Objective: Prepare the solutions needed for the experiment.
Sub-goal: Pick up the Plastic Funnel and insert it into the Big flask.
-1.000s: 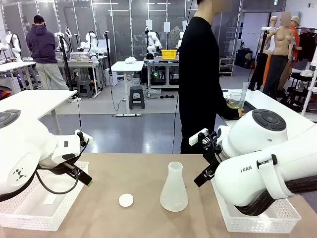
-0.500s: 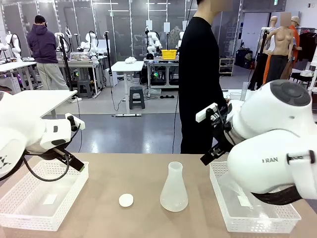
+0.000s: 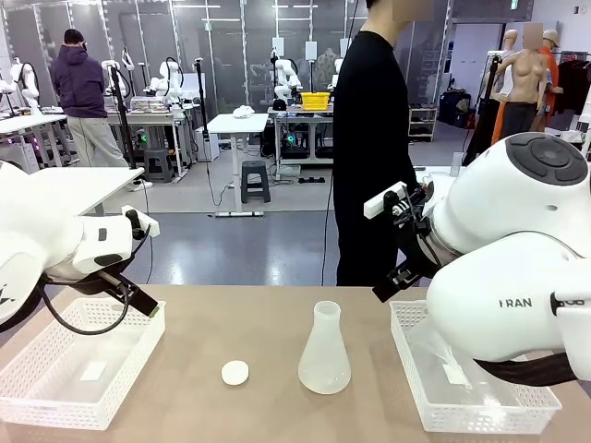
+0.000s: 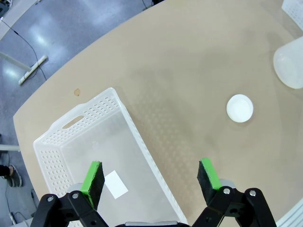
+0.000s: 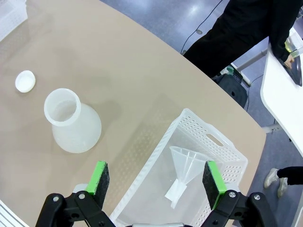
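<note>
One flask [image 3: 324, 351] and one cap [image 3: 235, 372] sit on the counter [image 3: 231, 318] between two baskets [image 3: 140, 356], one funnel [image 5: 186, 164] in the right one. Left hand [image 4: 151, 177] and right hand [image 5: 156, 182] are spread, empty.

You see your left gripper [image 4: 150, 172] wide open over a white basket [image 4: 85, 111] with a little paper [image 4: 116, 184] inside. A small white cap [image 4: 239, 108] sits on the table [image 4: 189, 56], near a flask [image 4: 291, 66].
</note>
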Tool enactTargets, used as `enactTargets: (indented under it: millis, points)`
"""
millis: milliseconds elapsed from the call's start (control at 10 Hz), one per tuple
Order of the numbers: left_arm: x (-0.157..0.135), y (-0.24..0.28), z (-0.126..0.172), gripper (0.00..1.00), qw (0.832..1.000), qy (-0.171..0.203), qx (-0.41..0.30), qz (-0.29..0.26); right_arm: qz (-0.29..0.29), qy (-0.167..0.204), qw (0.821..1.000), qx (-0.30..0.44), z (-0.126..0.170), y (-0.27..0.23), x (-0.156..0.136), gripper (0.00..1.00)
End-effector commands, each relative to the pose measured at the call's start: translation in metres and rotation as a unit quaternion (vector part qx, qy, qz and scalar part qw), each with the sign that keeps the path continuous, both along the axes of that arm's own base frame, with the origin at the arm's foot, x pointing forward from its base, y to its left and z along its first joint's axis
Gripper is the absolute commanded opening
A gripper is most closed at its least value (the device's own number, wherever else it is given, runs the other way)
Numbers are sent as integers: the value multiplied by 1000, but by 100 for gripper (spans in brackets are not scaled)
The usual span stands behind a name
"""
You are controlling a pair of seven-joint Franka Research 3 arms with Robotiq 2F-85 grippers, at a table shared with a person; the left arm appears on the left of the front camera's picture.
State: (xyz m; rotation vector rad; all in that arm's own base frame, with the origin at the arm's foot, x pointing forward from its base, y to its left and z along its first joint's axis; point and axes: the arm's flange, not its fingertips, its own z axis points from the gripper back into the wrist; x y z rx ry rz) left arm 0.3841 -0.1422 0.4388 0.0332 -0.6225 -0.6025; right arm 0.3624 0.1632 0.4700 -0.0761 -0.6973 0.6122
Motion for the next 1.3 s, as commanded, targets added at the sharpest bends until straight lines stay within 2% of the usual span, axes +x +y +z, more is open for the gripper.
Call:
enactTargets:
  millis: [0,100,200,300,400,500,600,900,1000,1100,1200]
  points:
    - [2,1,-3,100,1000,-2,0,2,5,-2,1000,2,-3,-1,3,100]
    - [0,0,0,100,1000,0,0,0,0,0,1000,0,0,0,0,100]
    - [21,5,-2,100,995,27,-93,19,-20,12,991,132,-1,-3,16,100]
    - [36,10,1,100,983,38,-173,53,-39,25,983,176,-1,-4,22,100]
    - [43,14,6,100,962,61,-262,54,-26,41,977,206,0,-3,26,100]
    - [51,18,7,100,951,55,-297,67,-32,57,967,245,0,0,32,100]
    - [24,2,0,100,985,51,-152,58,-42,31,988,143,-1,0,16,100]
    - [24,2,0,100,985,51,-152,58,-42,31,988,143,-1,0,16,100]
    - [30,2,-2,100,979,62,-183,59,-42,39,984,166,-1,2,23,100]
    - [47,3,-8,100,968,112,-217,52,-51,61,972,222,-6,-1,40,100]
    - [68,13,-13,100,940,156,-294,69,-51,94,951,289,-8,-8,48,100]
